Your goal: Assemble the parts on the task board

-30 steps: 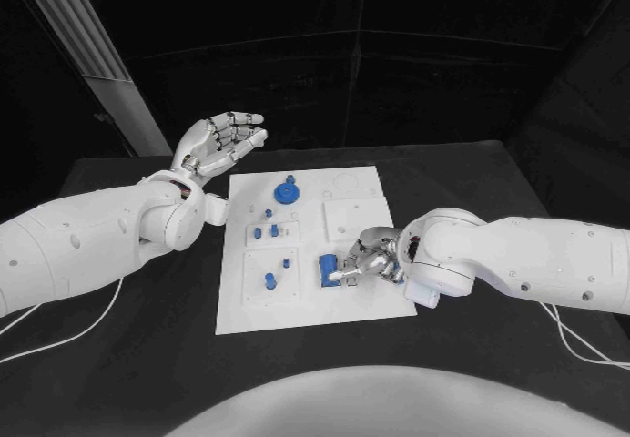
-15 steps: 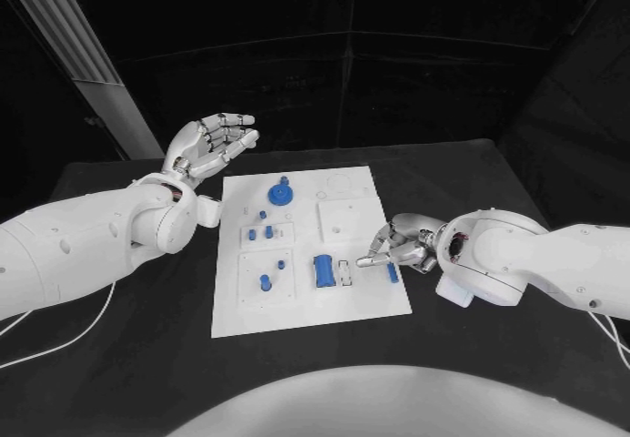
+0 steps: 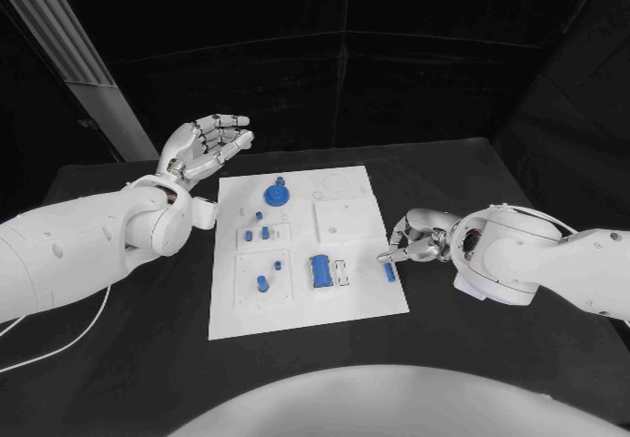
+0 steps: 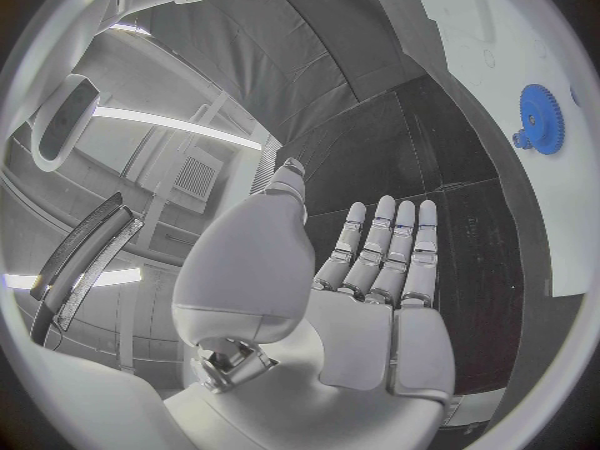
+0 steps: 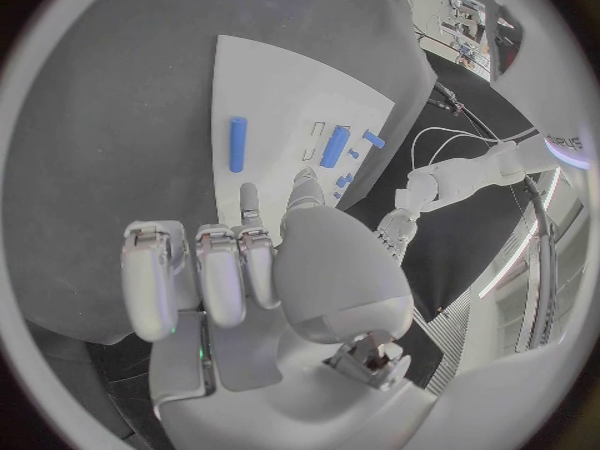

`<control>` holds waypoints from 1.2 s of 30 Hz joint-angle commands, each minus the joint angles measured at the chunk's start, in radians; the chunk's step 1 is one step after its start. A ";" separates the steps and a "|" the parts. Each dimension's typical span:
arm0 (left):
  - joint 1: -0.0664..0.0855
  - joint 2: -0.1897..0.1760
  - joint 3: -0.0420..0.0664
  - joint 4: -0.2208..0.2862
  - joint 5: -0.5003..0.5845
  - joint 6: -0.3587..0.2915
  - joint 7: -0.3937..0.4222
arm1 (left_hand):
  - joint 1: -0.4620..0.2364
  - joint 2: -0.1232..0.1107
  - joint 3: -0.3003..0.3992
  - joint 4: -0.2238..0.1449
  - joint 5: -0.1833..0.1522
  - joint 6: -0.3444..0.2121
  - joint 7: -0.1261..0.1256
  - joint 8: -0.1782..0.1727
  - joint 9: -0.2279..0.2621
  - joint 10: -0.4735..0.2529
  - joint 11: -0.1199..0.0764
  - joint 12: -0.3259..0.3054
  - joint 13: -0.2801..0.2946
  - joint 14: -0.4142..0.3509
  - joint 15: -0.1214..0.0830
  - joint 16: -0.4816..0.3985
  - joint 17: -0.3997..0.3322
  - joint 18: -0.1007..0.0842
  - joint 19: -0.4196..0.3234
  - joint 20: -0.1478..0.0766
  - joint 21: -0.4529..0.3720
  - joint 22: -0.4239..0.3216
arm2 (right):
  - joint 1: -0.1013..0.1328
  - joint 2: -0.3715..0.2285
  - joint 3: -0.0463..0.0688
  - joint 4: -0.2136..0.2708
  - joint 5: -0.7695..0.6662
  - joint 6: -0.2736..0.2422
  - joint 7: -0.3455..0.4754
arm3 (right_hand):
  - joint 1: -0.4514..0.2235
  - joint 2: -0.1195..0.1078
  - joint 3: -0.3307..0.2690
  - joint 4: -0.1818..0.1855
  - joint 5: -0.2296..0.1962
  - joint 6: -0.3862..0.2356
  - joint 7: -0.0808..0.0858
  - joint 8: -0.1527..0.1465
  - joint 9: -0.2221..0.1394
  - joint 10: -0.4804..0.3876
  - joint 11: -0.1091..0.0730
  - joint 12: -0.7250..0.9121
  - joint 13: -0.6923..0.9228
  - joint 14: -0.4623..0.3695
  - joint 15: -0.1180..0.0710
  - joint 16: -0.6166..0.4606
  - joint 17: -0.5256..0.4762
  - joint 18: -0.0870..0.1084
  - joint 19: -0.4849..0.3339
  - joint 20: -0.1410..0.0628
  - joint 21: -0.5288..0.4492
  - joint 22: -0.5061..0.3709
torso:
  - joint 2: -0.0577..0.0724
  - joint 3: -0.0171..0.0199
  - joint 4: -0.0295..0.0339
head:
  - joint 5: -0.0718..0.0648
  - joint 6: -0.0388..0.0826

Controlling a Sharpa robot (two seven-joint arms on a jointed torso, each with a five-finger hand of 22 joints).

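Observation:
The white task board [image 3: 354, 300] lies in the middle of the table. On it are a blue gear [image 3: 277, 194], a blue block [image 3: 320, 270] and several small blue pegs [image 3: 263, 283]. A short blue bar [image 3: 390, 272] lies flat at the board's right edge. My right hand [image 3: 418, 238] hovers just right of that bar and holds nothing. In the right wrist view the bar [image 5: 238, 142] lies a little beyond my fingertips [image 5: 249, 192] on the board [image 5: 288, 80]. My left hand [image 3: 204, 146] is raised, open and palm up, beyond the board's far left corner, with the gear [image 4: 540, 116] off to its side.
A grey slanted post [image 3: 79, 73] stands behind the table at the far left. A white cable [image 3: 66, 341] trails over the black table under my left arm. Bare black tabletop surrounds the board on all sides.
My right hand has drawn away from the blue block to the board's right edge, where the short blue bar lies free. My left hand stays raised.

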State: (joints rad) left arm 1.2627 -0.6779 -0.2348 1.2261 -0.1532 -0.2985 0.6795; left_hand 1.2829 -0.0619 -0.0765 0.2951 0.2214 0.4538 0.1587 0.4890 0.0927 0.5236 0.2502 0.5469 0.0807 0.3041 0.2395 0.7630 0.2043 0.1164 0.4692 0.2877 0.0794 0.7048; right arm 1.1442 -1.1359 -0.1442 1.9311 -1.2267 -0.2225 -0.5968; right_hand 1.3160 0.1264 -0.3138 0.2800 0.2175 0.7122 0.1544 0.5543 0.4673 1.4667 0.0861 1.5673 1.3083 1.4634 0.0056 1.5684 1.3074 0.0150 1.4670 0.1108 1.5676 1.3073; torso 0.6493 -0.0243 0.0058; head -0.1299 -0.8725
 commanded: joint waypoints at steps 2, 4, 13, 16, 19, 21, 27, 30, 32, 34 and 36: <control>0.001 -0.001 0.001 0.002 0.002 0.008 0.176 | 0.000 0.007 0.007 0.000 0.003 -0.007 0.129 0.004 -0.002 -0.005 -0.001 0.006 -0.001 -0.010 0.000 0.007 -0.002 -0.012 -0.006 0.003 -0.005 -0.002 | -0.002 0.007 0.000 -0.002 -0.107 0.049 -0.072 | -0.002 0.008 0.002 0.003 -0.004 0.022 -0.006 0.014 -0.003 0.104 -0.006 0.003 0.262 0.107 0.001 0.002 0.263 -0.015 0.104 0.006 0.003 0.263 | -0.001 0.0000 0.0019 | -0.003 0.000; 0.001 -0.001 0.001 0.002 0.002 0.008 0.176 | 0.000 0.007 0.007 0.000 0.003 -0.007 0.129 0.004 -0.002 -0.005 -0.001 0.006 -0.001 -0.010 0.000 0.007 -0.002 -0.012 -0.006 0.003 -0.005 -0.002 | -0.003 0.010 0.000 -0.003 -0.116 0.057 -0.082 | -0.004 0.008 0.001 0.004 -0.006 0.031 -0.010 0.022 -0.003 0.104 -0.009 0.003 0.262 0.107 -0.001 0.002 0.263 -0.015 0.104 0.004 0.003 0.263 | -0.001 0.0003 0.0029 | -0.004 0.000; 0.001 -0.002 0.001 0.003 0.002 0.009 0.177 | 0.000 0.007 0.007 0.000 0.003 -0.007 0.129 0.004 -0.002 -0.005 -0.001 0.006 -0.001 -0.010 0.000 0.007 -0.002 -0.012 -0.006 0.003 -0.005 -0.002 | -0.008 0.026 0.000 -0.018 -0.135 0.095 -0.122 | -0.005 0.010 0.002 0.004 -0.006 0.047 -0.017 0.038 -0.002 0.104 -0.015 0.003 0.262 0.107 -0.006 0.002 0.263 -0.015 0.104 0.000 0.003 0.263 | 0.000 -0.0004 0.0015 | 0.000 0.000; 0.001 -0.002 0.001 0.003 0.002 0.009 0.177 | 0.000 0.007 0.007 0.000 0.003 -0.007 0.129 0.004 -0.002 -0.005 -0.001 0.006 -0.001 -0.010 0.000 0.007 -0.002 -0.012 -0.006 0.003 -0.005 -0.002 | -0.011 0.028 0.000 -0.021 -0.141 0.107 -0.133 | -0.004 0.011 0.003 0.004 -0.005 0.048 -0.018 0.040 -0.002 0.104 -0.016 0.003 0.262 0.107 -0.006 0.002 0.263 -0.015 0.104 0.000 0.003 0.263 | 0.001 0.0000 0.0017 | -0.001 0.000; 0.001 -0.003 0.001 0.003 0.002 0.008 0.177 | 0.000 0.007 0.007 0.000 0.003 -0.007 0.129 0.004 -0.002 -0.005 -0.001 0.006 -0.001 -0.010 0.000 0.007 -0.002 -0.012 -0.006 0.003 -0.005 -0.002 | -0.013 0.030 0.000 -0.024 -0.146 0.120 -0.142 | -0.004 0.012 0.004 0.004 -0.005 0.050 -0.019 0.042 -0.002 0.104 -0.017 0.003 0.262 0.107 -0.007 0.002 0.263 -0.015 0.104 -0.001 0.003 0.263 | 0.000 -0.0003 0.0005 | 0.000 0.000; 0.001 -0.003 0.001 0.003 0.002 0.009 0.176 | 0.000 0.007 0.007 0.000 0.003 -0.007 0.129 0.004 -0.002 -0.005 -0.001 0.006 -0.001 -0.010 0.000 0.007 -0.002 -0.012 -0.006 0.003 -0.005 -0.002 | -0.013 0.032 0.000 -0.025 -0.147 0.127 -0.144 | -0.004 0.013 0.004 0.005 -0.005 0.052 -0.020 0.045 -0.001 0.104 -0.018 0.003 0.262 0.107 -0.007 0.002 0.263 -0.015 0.104 -0.001 0.003 0.263 | 0.000 -0.0002 0.0004 | 0.000 0.000; 0.000 -0.002 0.001 0.003 0.002 0.010 0.176 | 0.000 0.007 0.007 0.000 0.003 -0.007 0.129 0.004 -0.002 -0.005 -0.001 0.006 -0.001 -0.010 0.000 0.007 -0.002 -0.012 -0.006 0.003 -0.005 -0.002 | -0.016 0.046 0.000 -0.038 -0.142 0.143 -0.144 | -0.003 0.015 0.005 0.004 -0.004 0.058 -0.024 0.051 -0.001 0.104 -0.021 0.003 0.262 0.107 -0.009 0.002 0.263 -0.015 0.104 -0.003 0.003 0.263 | 0.000 0.0000 0.0006 | 0.000 0.000; 0.000 -0.002 0.001 0.003 0.002 0.010 0.176 | 0.000 0.007 0.007 0.000 0.003 -0.007 0.129 0.004 -0.002 -0.005 -0.001 0.006 -0.001 -0.010 0.000 0.007 -0.002 -0.012 -0.006 0.003 -0.005 -0.002 | -0.025 0.055 0.000 -0.045 -0.134 0.144 -0.141 | 0.001 0.014 0.007 0.001 -0.002 0.059 -0.025 0.052 -0.001 0.104 -0.023 0.003 0.262 0.107 -0.010 0.002 0.263 -0.015 0.104 -0.004 0.003 0.263 | -0.001 -0.0006 0.0024 | -0.002 0.000; 0.000 -0.002 0.001 0.003 0.002 0.010 0.176 | 0.000 0.007 0.007 0.000 0.003 -0.007 0.129 0.004 -0.002 -0.005 -0.001 0.006 -0.001 -0.010 0.000 0.007 -0.002 -0.012 -0.006 0.003 -0.005 -0.002 | -0.029 0.061 0.000 -0.049 -0.131 0.144 -0.139 | 0.006 0.014 0.009 -0.002 0.005 0.060 -0.027 0.054 -0.002 0.104 -0.024 0.003 0.262 0.107 -0.011 0.002 0.263 -0.015 0.104 -0.005 0.003 0.263 | 0.000 -0.0010 0.0030 | -0.003 0.000; 0.000 -0.002 0.001 0.003 0.002 0.009 0.176 | 0.000 0.007 0.007 0.000 0.003 -0.007 0.129 0.004 -0.002 -0.005 -0.001 0.006 -0.001 -0.010 0.000 0.007 -0.002 -0.012 -0.006 0.003 -0.005 -0.002 | -0.032 0.066 0.000 -0.051 -0.129 0.143 -0.137 | 0.009 0.013 0.010 -0.003 0.009 0.061 -0.028 0.055 -0.003 0.104 -0.025 0.003 0.262 0.107 -0.012 0.002 0.263 -0.015 0.104 -0.006 0.003 0.263 | 0.000 -0.0004 0.0022 | -0.001 0.000; 0.000 -0.003 0.001 0.003 0.002 0.009 0.176 | 0.000 0.007 0.007 0.000 0.003 -0.007 0.129 0.004 -0.002 -0.005 -0.001 0.006 -0.001 -0.010 0.000 0.007 -0.002 -0.012 -0.006 0.003 -0.005 -0.002 | -0.034 0.070 0.000 -0.052 -0.126 0.141 -0.135 | 0.012 0.013 0.011 -0.005 0.011 0.062 -0.028 0.056 -0.003 0.104 -0.026 0.003 0.262 0.107 -0.012 0.002 0.263 -0.015 0.104 -0.006 0.003 0.263 | 0.001 0.0000 0.0005 | 0.001 0.000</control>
State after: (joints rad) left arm 1.2616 -0.6802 -0.2348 1.2272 -0.1532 -0.2981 0.6795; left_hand 1.2829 -0.0619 -0.0765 0.2951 0.2214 0.4538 0.1587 0.4890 0.0919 0.5236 0.2502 0.5468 0.0809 0.3041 0.2395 0.7667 0.2036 0.1163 0.4692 0.2876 0.0794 0.7049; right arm 1.1110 -1.0680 -0.1443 1.8793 -1.3564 -0.0949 -0.6950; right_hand 1.3202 0.1390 -0.3066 0.2783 0.2247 0.7678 0.1248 0.6069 0.4654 1.4649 0.0656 1.5685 1.3107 1.4670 0.0017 1.5684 1.3073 0.0150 1.4670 0.1107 1.5676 1.3073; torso 0.6492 -0.0247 0.0074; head -0.1315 -0.8725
